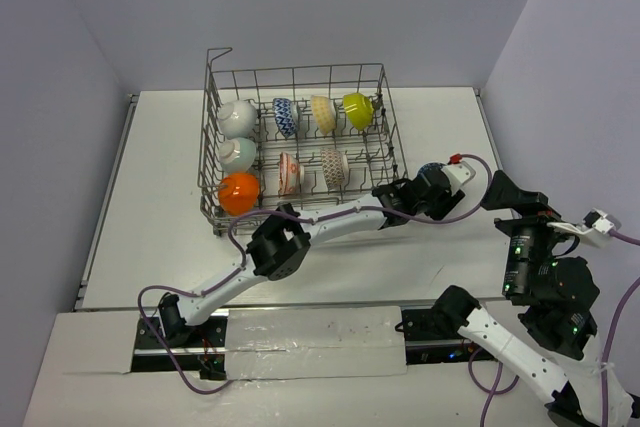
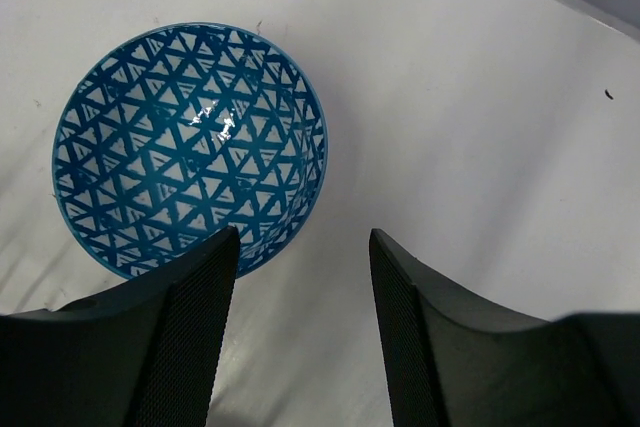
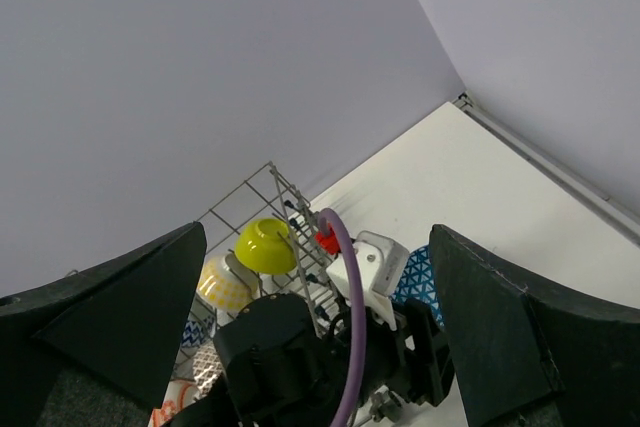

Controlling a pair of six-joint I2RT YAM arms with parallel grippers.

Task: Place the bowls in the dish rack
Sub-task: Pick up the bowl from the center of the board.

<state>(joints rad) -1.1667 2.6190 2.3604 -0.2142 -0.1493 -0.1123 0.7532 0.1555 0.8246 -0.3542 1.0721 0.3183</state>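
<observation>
The dish rack point(image 1: 388, 137) stands at the back of the table with several bowls on edge in it, among them a lime one point(image 1: 358, 110), a pale yellow one point(image 1: 323, 113) and an orange one point(image 1: 239, 192). A blue-and-white triangle-patterned bowl point(image 2: 190, 147) sits upright on the table right of the rack. My left gripper point(image 2: 303, 247) hovers open just beside it; its left fingertip point(image 2: 215, 257) overlaps the bowl's near rim, and nothing lies between the fingers. My right gripper point(image 3: 316, 232) is open and empty, held in the air further right, facing the left wrist and the patterned bowl point(image 3: 418, 282).
The left arm point(image 1: 330, 222) stretches across the table in front of the rack to its right side. A purple cable point(image 3: 350, 317) loops over the left wrist. Walls close in behind and on both sides. The table's right edge point(image 3: 540, 162) runs close by.
</observation>
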